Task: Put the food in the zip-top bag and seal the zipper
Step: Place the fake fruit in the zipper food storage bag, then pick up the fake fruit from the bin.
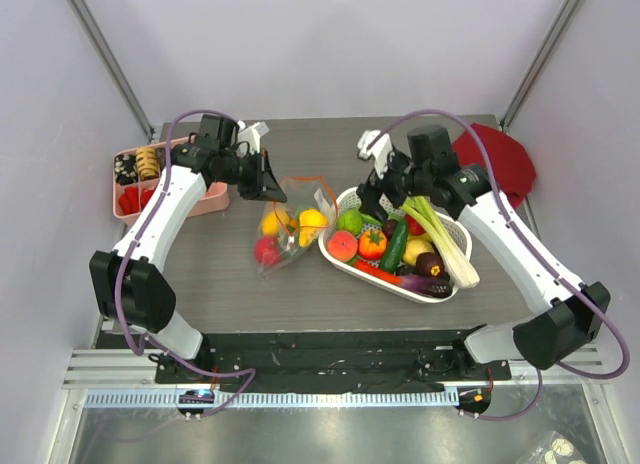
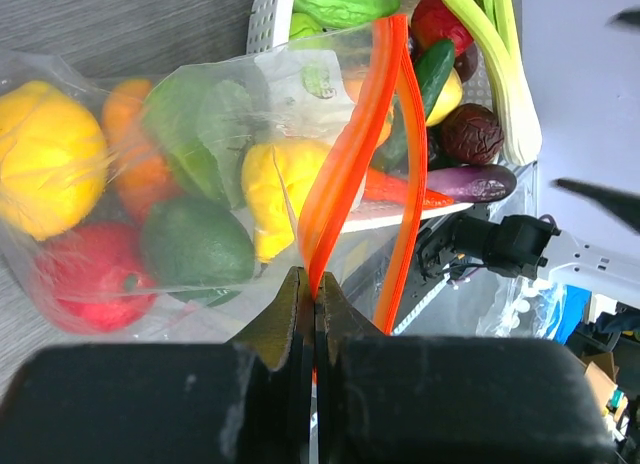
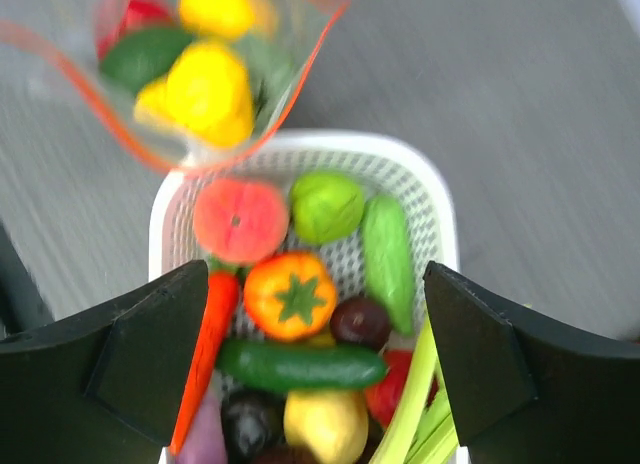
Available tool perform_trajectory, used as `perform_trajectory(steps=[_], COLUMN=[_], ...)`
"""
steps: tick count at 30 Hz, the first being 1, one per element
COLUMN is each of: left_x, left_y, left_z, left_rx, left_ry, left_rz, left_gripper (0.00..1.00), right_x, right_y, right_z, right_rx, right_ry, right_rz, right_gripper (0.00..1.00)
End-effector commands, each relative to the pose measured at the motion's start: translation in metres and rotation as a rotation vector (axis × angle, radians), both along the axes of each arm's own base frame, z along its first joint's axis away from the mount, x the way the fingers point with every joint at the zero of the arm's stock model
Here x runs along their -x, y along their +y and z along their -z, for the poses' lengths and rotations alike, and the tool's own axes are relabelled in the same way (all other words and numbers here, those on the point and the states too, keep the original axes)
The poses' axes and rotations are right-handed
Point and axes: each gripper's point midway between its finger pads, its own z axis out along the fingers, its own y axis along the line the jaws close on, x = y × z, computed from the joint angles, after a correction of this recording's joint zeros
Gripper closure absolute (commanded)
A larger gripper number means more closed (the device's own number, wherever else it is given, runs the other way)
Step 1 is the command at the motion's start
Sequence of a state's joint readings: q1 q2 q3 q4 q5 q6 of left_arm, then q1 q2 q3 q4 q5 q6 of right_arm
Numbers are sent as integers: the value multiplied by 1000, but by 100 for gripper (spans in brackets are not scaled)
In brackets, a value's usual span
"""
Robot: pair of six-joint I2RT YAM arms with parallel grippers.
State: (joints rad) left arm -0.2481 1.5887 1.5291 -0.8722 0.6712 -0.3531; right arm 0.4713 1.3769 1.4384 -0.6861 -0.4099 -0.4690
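Zip-top bag [image 1: 290, 234]: lies on the dark table [image 1: 230, 284] between the pink tray [image 1: 205, 199] and the white basket [image 1: 340, 259], with its mouth end lifted off the surface. Inside is food [image 1: 270, 222], several yellow, orange, red and green pieces, bunched toward the closed end.

Left gripper [image 1: 262, 177]: jaws pressed fully together, pinching one lip of the red-orange zipper [image 2: 350, 164] near its end. The other lip bows away from it, so the mouth gapes just beside the basket's corner. My reading is that this hold keeps the edge raised and open so pieces can drop in without the plastic slumping shut.

Right gripper [image 3: 318, 314]: fingers spread wide, nothing between them, hanging over the basket close to the bag's mouth. Below it in the wrist view are an orange tomato-like piece, a pink-red round one, a green round one, a cucumber and a carrot. A leek [image 1: 445, 239] lies along the basket's right side. It looks placed to pick a piece.

Judgement: filling is partly done. Plenty sits in the basket, and sealing has not begun, as the lips stand apart. Risk: with only one lip pinched, a nudge from incoming food could pull the strip free.
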Motion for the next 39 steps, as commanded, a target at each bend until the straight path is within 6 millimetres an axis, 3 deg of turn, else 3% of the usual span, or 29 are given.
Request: perform_trajectory(steps=[1,4,10,21,26,29,32,35,39], left_x=[-2,-3,0,0,0,1,1,1,1], left_y=[-3,-4,-1,0,1,1,1,1,0], left_z=[-18,-17,-15,-10,-10,-9,-9,-9,-11], left_rx=[41,42,27,17,13,9,10,16,19], left_ry=[-47,-45,-47,-42,-45,-44,-44,-41,-44], left_rz=[14,16,18,17,21,21,19,18,18], left_gripper=[99,99,99,99,99,99,99,99,99], right_x=[30,27,16,14,13,12,5,-6,-18], right_y=[-10,-20,-18,-18,-23,-23,-20,-13,-4], right_z=[62,98,140,200,210,201,175,132,65], right_rx=[161,253,317,378,400,389,357,297,199], right_ry=[120,166,191,286,274,262,214,140,32], right_rz=[-124,-124,-162,-193,-177,-163,-134,-101,-60], right_gripper=[7,7,6,8,9,16,26,42,48])
